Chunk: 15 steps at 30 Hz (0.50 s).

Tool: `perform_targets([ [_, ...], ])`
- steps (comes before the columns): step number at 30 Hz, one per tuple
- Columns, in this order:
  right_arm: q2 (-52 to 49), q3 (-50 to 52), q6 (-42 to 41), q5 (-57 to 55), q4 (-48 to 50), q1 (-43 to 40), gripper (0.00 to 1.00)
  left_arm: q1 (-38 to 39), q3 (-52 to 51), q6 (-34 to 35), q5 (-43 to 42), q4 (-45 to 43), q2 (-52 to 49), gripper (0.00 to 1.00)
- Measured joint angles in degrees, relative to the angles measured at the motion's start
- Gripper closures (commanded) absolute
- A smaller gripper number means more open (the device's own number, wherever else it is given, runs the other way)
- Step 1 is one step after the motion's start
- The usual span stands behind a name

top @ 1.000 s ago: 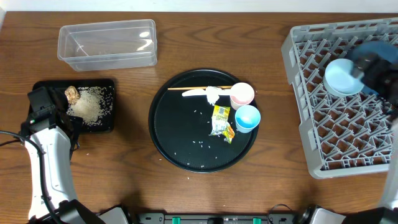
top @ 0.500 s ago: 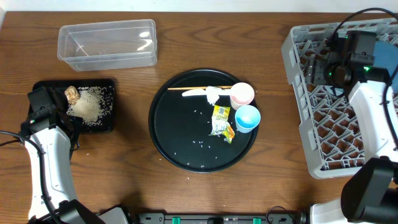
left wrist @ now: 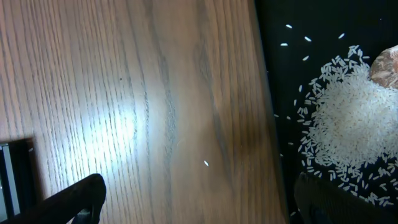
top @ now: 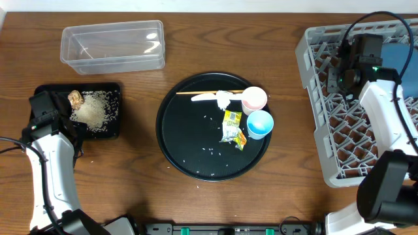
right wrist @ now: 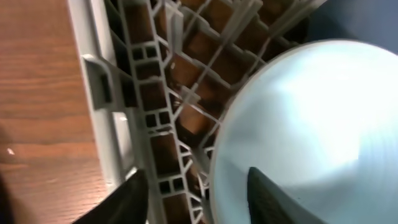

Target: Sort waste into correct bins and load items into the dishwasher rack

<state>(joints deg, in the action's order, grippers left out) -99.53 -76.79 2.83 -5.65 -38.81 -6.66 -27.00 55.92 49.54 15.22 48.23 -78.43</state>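
**Operator:** Which task units are showing, and where?

**Technician:** The grey dishwasher rack [top: 313, 46] is occupying the right edge of the overhead view, with its lattice floor and open-work walls showing. The round black tray [top: 176, 130] is sitting at centre. The clear tub [top: 65, 39] is standing at upper left, and the shallow black rectangular tray [top: 112, 132] is lying below it at the left edge. The dark-blue bowl [top: 400, 55] is resting in the rack's upper right. The white bowl [right wrist: 298, 124] is sitting in the rack beside it, filling the right of the right wrist view.

**Operator:** And the smaller items?

**Technician:** The pink cup [top: 254, 99] and the light-blue cup [top: 259, 124] are standing on the round tray, right of centre. The yellow-green wrapper [top: 232, 127] is lying just left of the blue cup. The white tissue [top: 223, 99] is lying left of the pink cup. The brown lump [top: 75, 98] and the rice pile [top: 93, 109] are lying in the rectangular tray. Loose grains [top: 209, 153] are dotting the round tray.

**Operator:** What are the claws doing?

**Technician:** The right gripper [right wrist: 202, 199] is hanging over the rack with its fingers spread, straddling the white bowl's rim without pinching it. The left gripper [left wrist: 205, 202] is hanging spread wide and holding nothing. It is hovering over the wooden table [left wrist: 124, 93] where it meets the rectangular tray's edge.
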Motion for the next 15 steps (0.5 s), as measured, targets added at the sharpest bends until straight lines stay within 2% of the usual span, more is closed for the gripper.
perform_targets([
  [5,-0.1,0.0,-0.8,-1.8,-0.3,0.0,0.82,0.0,0.0,0.0,0.0,0.0,0.0,0.02],
  [8,-0.1,0.0,-1.2,-2.4,-0.4,0.0,0.99,0.0,0.0,0.0,0.0,0.0,0.0,0.02],
  [15,-0.2,-1.2,-2.4,-2.6,-2.3,0.0,0.99,0.0,0.0,0.0,0.0,0.0,0.0,0.02],
])
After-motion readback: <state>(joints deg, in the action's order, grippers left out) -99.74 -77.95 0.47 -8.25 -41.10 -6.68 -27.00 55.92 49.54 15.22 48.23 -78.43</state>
